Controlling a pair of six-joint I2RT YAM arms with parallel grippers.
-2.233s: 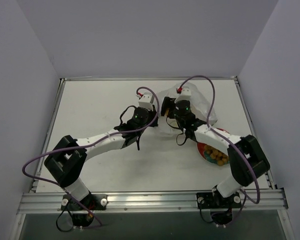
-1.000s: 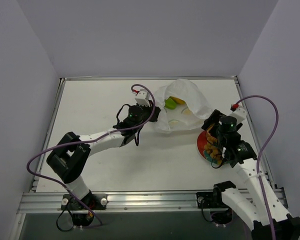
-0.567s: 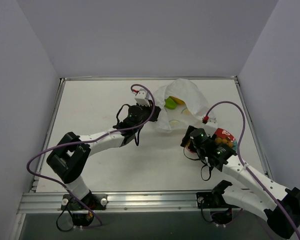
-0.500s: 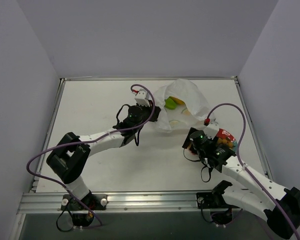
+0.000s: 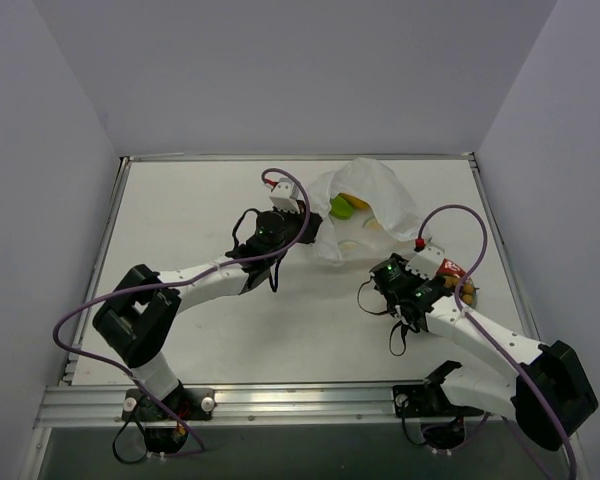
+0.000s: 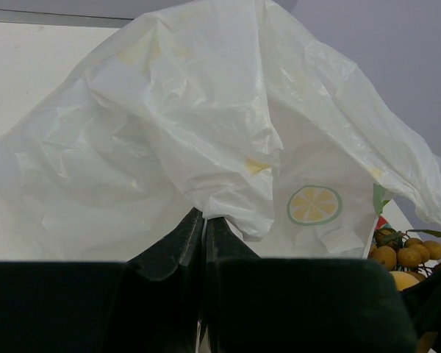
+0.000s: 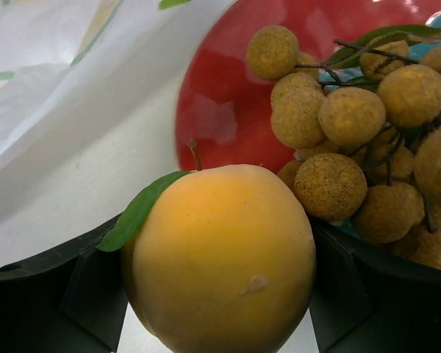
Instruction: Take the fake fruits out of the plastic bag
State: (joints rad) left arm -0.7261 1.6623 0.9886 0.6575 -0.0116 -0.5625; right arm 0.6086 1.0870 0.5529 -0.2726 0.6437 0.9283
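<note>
Two fake fruits lie inside the thin crinkly white plastic bag: a small green plastic fruit and a yellow one touching it, both showing through the open mouth. My left gripper is pinched tight on a fold of the bag's edge, which I judge holds that mouth up and open. My right gripper is spread around a round orange-yellow fake fruit, clamping its sides just beside the round red plate, where the bunch of orange-brown balls rests. Setting it there looks like my next move.
</note>
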